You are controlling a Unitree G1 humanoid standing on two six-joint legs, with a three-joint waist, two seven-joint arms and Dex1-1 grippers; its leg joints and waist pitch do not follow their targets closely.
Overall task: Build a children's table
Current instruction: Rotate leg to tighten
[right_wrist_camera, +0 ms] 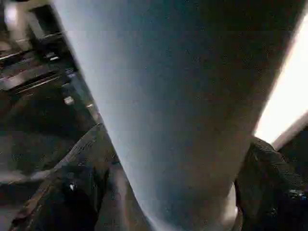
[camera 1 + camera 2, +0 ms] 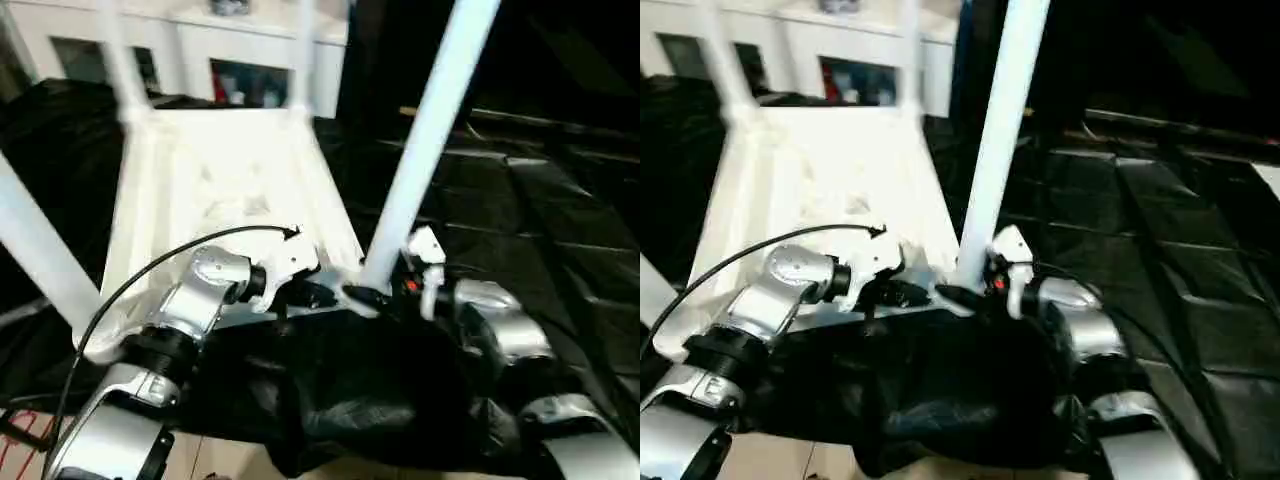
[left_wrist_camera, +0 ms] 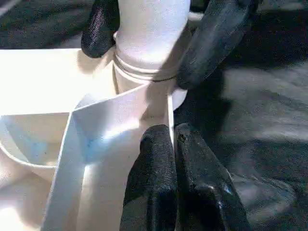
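The white tabletop (image 2: 220, 190) lies upside down, ribbed underside up, on the black-draped work table (image 2: 560, 230). Two tube legs stand in its far sockets (image 2: 115, 60) (image 2: 303, 50), and a third leg (image 2: 35, 250) rises at the near left. The near right leg (image 2: 425, 130) stands in its corner socket (image 3: 144, 77). My right gripper (image 2: 375, 295) is shut around that leg's base, one black finger (image 3: 216, 38) on each side. My left gripper (image 3: 173, 137) is shut on a thin rib of the tabletop just beside that socket.
A white cabinet (image 2: 250, 60) stands behind the work table. A black cable (image 2: 150, 275) arcs from my left wrist over the tabletop's near edge. Bunched black cloth (image 2: 350, 400) hangs over the table's front edge, above pale floor (image 2: 230, 465).
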